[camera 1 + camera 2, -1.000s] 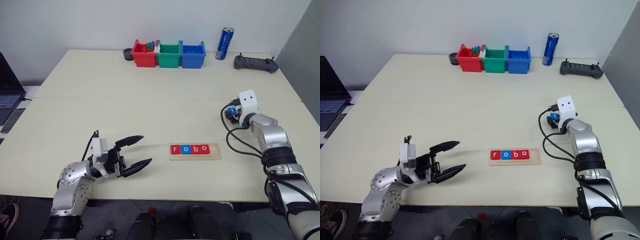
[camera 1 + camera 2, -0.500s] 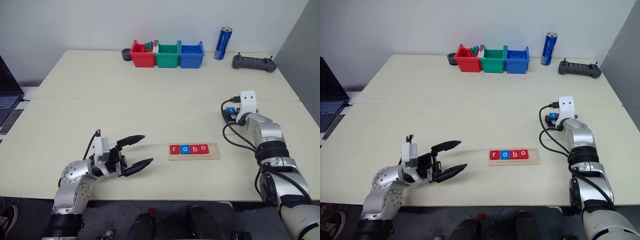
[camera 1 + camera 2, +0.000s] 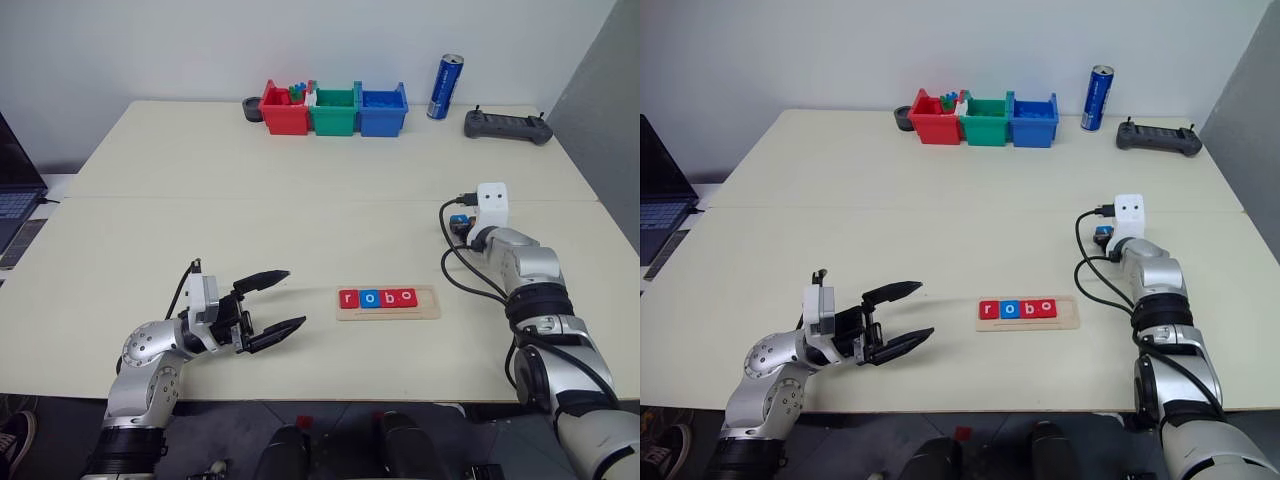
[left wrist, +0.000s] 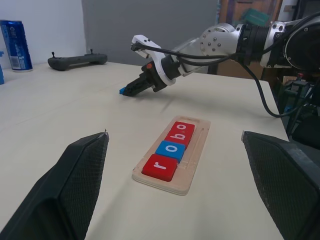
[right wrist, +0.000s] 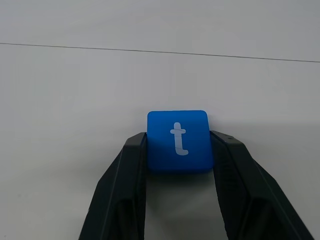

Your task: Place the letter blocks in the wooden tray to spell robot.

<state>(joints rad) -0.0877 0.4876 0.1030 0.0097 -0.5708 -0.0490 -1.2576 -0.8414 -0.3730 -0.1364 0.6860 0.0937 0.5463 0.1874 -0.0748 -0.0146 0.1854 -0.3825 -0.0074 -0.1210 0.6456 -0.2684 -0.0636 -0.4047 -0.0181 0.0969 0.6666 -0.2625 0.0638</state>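
Observation:
The wooden tray lies near the table's front edge, right of centre. In it sit letter blocks reading r, o, b, o, with its right end bare. A blue block with a white t rests on the table to the far right of the tray. My right gripper is shut on it, one finger against each side; from the left wrist the same gripper tilts down onto the table. My left gripper hovers open and holds nothing, left of the tray.
Red, green and blue bins stand at the table's far edge, with a blue can and a black controller to their right. A laptop sits beyond the left edge.
My right wrist has rolled a little where it sits at the blue t block. The left arm has not moved. The whole view has shifted slightly.

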